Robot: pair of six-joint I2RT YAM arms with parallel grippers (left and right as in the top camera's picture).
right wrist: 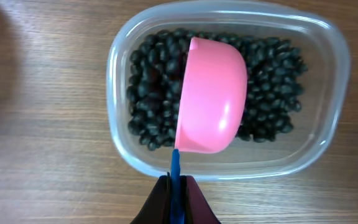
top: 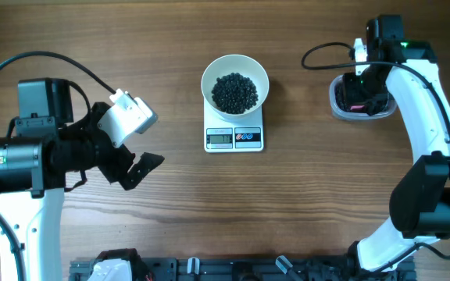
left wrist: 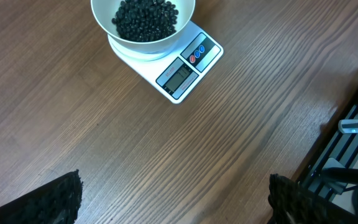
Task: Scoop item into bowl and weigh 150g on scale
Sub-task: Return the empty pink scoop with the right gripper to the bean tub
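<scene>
Right claw point(right wrist: 178, 198) grips the pink scoop point(right wrist: 211, 96) at the tub point(right wrist: 329, 144); bowl point(top: 210, 78) on scale point(top: 234, 139) holds black beans point(top: 234, 92), reading illegible; left claw point(left wrist: 176, 208) released

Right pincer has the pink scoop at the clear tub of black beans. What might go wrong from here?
The right pincer grips the pink plastic scoop only by its thin blue handle, so a loaded scoop may twist and spill small black beans across the wooden table. The round white bowl on the white rectangular scale already holds a heap; another full scoop may overshoot.
</scene>
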